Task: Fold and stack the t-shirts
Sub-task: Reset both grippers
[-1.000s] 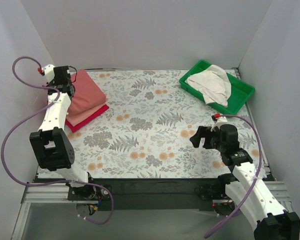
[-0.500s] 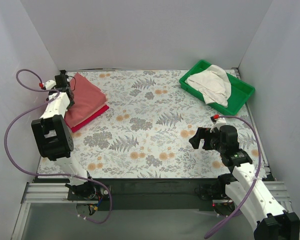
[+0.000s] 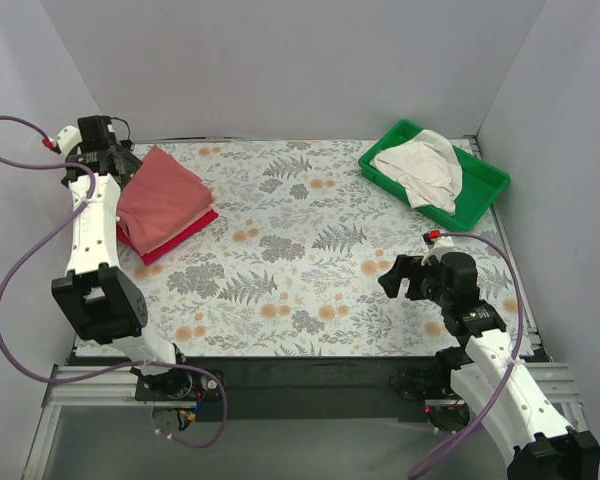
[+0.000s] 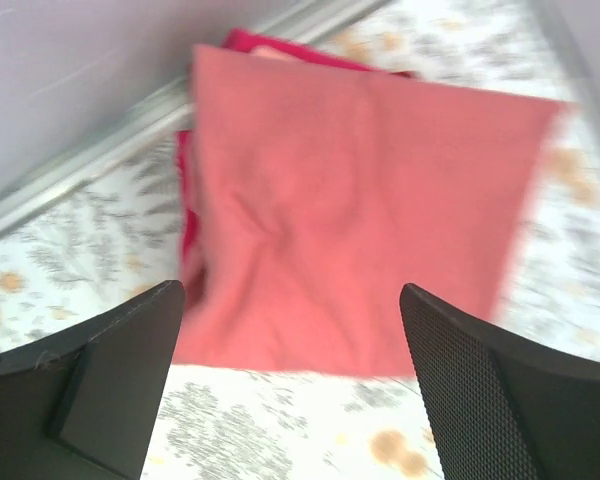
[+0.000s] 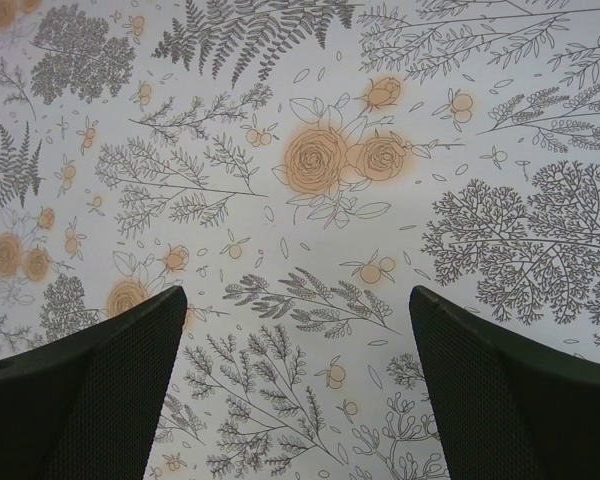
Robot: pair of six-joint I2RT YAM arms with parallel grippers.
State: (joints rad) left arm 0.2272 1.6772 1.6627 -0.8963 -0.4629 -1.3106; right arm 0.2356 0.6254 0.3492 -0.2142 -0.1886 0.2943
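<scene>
Three folded t-shirts are stacked at the far left of the table: a brick-red one (image 3: 160, 195) on top, a salmon-pink one (image 3: 180, 222) under it and a crimson one (image 3: 192, 229) at the bottom. My left gripper (image 3: 120, 165) hovers just beyond the stack's far left corner, open and holding nothing. In the left wrist view, the brick-red shirt (image 4: 350, 200) lies flat ahead of the spread fingers (image 4: 100, 380), with the crimson edge (image 4: 187, 200) showing at its left. A crumpled cream-white t-shirt (image 3: 420, 168) lies in the green tray. My right gripper (image 3: 398, 275) is open over bare table (image 5: 295, 400).
The green plastic tray (image 3: 480, 195) stands at the far right corner. Grey walls close in the table on the left, back and right. A metal rail (image 4: 90, 170) runs along the table edge just behind the stack. The floral tablecloth (image 3: 300, 250) covers the middle.
My left gripper has opened and let go of the brick-red shirt, then drawn back and up toward the far left corner. The right arm has stayed still.
</scene>
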